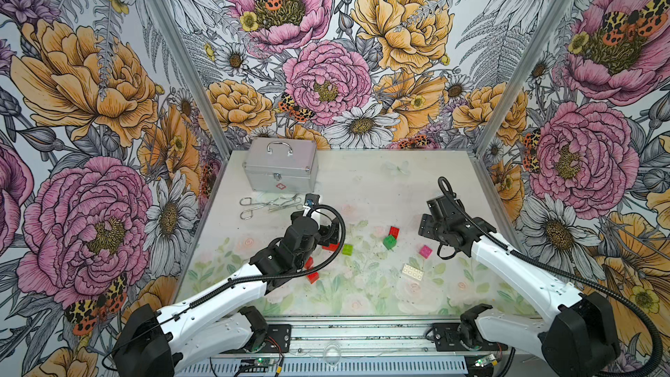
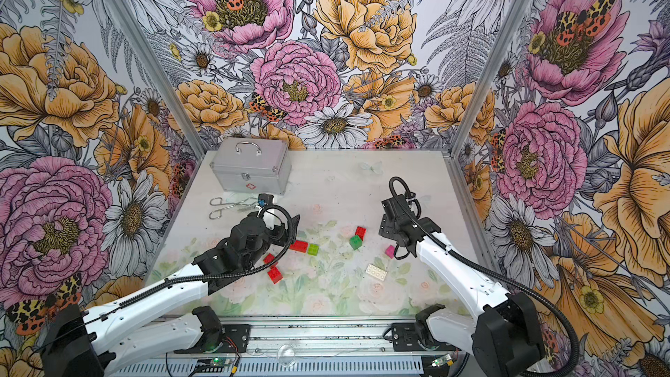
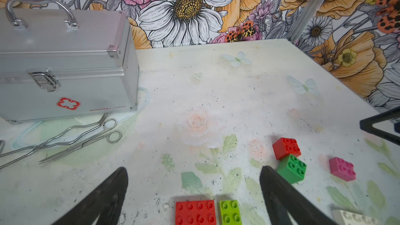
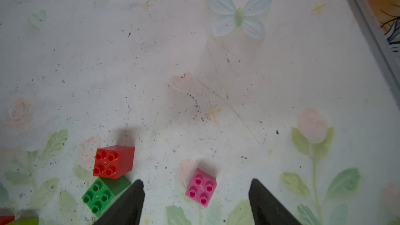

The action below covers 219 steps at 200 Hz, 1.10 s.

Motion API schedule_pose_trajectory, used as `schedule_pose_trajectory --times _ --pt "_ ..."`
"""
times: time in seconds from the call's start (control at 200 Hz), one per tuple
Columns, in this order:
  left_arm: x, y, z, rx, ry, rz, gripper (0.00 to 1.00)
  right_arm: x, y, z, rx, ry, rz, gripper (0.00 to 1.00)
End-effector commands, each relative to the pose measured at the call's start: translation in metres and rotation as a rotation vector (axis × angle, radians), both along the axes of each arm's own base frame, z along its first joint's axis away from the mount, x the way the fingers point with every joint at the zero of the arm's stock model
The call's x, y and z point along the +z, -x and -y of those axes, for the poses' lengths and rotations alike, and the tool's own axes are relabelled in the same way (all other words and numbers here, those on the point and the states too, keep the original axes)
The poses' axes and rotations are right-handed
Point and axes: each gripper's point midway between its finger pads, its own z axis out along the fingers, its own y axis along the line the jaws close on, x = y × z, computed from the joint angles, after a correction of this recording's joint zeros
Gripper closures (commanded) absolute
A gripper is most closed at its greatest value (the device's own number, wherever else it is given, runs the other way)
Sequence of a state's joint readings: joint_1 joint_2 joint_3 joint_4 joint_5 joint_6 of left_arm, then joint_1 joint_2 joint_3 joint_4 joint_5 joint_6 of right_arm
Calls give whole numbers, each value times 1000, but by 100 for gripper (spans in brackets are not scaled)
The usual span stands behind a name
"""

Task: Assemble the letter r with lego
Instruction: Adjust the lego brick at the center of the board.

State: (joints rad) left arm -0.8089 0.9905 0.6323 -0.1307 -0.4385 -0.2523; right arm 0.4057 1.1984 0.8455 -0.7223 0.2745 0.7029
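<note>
Closely, from the left wrist: left tool (image 3: 194, 170) spread wide, gripping nothing, black fingers (image 3: 108, 195) clear of every brick. Inside the gap, back from the fingertips, wide red brick (image 3: 195, 212), four studs across, cut by the picture edge; just beside it, lime brick (image 3: 230, 212), two studs across. Outside one finger, small red brick (image 3: 286, 148) touching dark green brick (image 3: 292, 168), four studs each; farther out, pink brick (image 3: 343, 168), four studs, alone. White brick (image 3: 355, 218) only as a pale studded corner. Ahead of the tool, off past the other finger, silver case (image 3: 65, 66), lid shut, with metal instruments (image 3: 73, 148) before it on the bench (image 3: 238, 96).

Next, from the right wrist: right tool (image 4: 196, 181) open, one finger either side of the pink brick, without contact. Outside one finger, dark green brick, partly hidden by it, against the small red brick.

Lastly, in both top views: all eight bricks loose on the bench. Behind the left tool, beside its arm, third red brick (image 2: 269, 258) and fourth red brick (image 2: 274, 274), glossy, close together. White brick (image 1: 412, 273), long, two rows of studs, behind the right tool, between the two arms.
</note>
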Motion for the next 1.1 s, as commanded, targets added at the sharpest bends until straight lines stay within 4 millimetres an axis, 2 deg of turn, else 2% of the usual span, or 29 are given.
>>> schedule_pose_trajectory --times 0.0,0.195,0.525,0.585,0.705,1.091 --pt "-7 11 -17 49 -18 -60 4 4 -7 -23 19 -48 -8 22" --pt "1 19 -22 37 45 -33 2 -7 -21 -56 55 -122 -51 21" --pt "-6 22 -24 17 79 -60 2 -28 -43 -104 118 -175 -123 22" --pt "-5 24 -25 12 86 -58 2 -31 -46 -111 129 -182 -136 24" --pt "-4 25 -27 9 106 -55 1 -39 -50 -117 129 -181 -161 28" --pt "-1 23 -32 29 124 -58 1 -65 -51 -112 104 -130 -218 35"
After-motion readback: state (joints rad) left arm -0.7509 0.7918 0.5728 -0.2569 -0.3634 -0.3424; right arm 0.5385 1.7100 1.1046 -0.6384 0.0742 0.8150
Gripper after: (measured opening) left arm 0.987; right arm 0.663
